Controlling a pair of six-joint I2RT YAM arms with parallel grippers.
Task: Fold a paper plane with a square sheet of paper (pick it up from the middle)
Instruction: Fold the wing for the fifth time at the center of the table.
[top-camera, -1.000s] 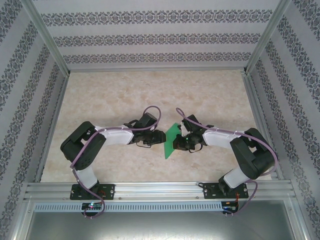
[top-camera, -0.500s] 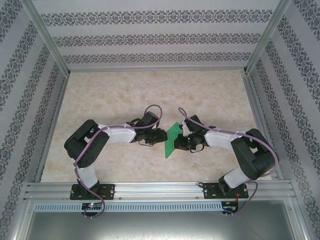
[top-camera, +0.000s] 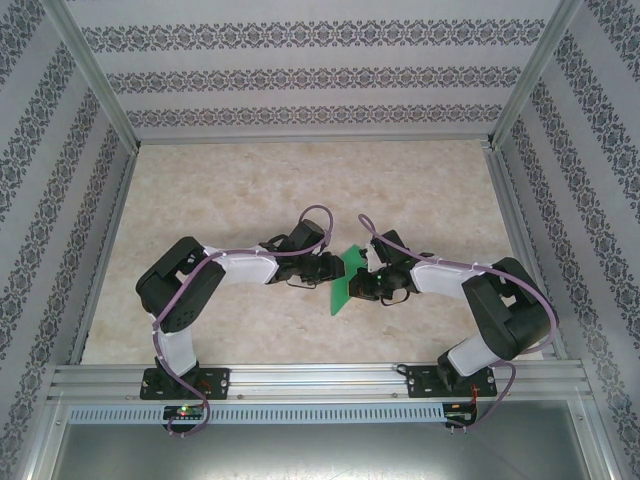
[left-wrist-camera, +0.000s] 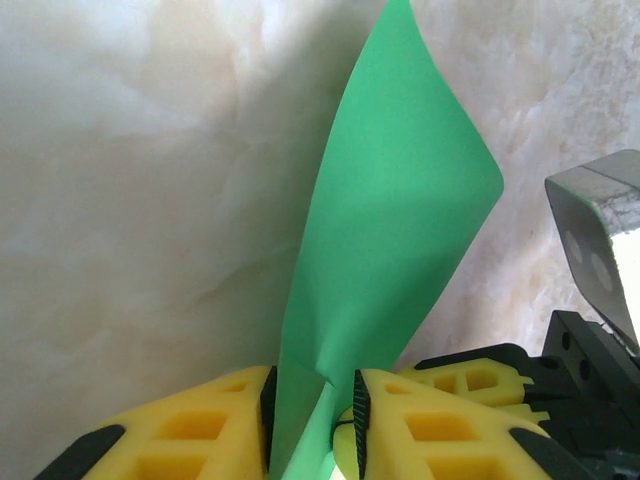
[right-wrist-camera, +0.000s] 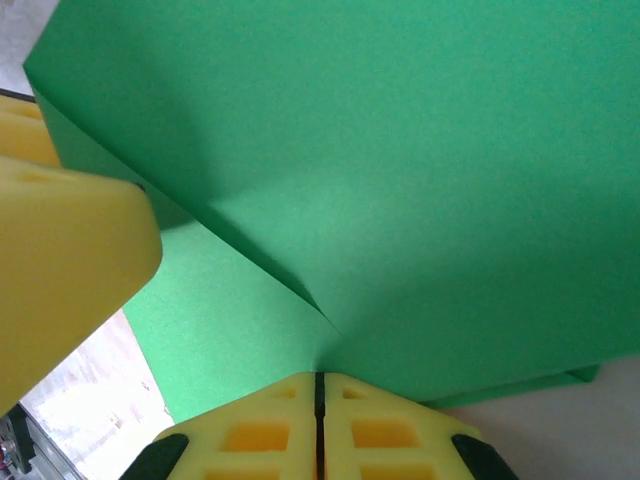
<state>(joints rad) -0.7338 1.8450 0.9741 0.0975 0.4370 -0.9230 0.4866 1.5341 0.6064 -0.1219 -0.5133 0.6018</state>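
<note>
The square sheet of paper (top-camera: 346, 278), bright green and creased, stands on edge above the middle of the table between both grippers. My right gripper (top-camera: 362, 287) is shut on its edge; in the right wrist view the yellow pads (right-wrist-camera: 290, 420) meet at the paper (right-wrist-camera: 400, 150) where a crease ends. My left gripper (top-camera: 332, 272) reaches in from the left. Seen from the left wrist, its jaws (left-wrist-camera: 312, 405) stand a narrow gap apart with a folded part of the sheet (left-wrist-camera: 400, 200) between them. A left finger (right-wrist-camera: 60, 260) shows beside the paper in the right wrist view.
The marble-patterned table top (top-camera: 250, 190) spreads behind and beside the arms. Aluminium rails (top-camera: 320, 378) run along the near edge. Patterned walls (top-camera: 40, 200) with metal posts close in the left, right and far sides.
My left gripper has moved right to the paper, and its jaws have narrowed around the sheet's edge. The right gripper keeps its hold and has barely moved.
</note>
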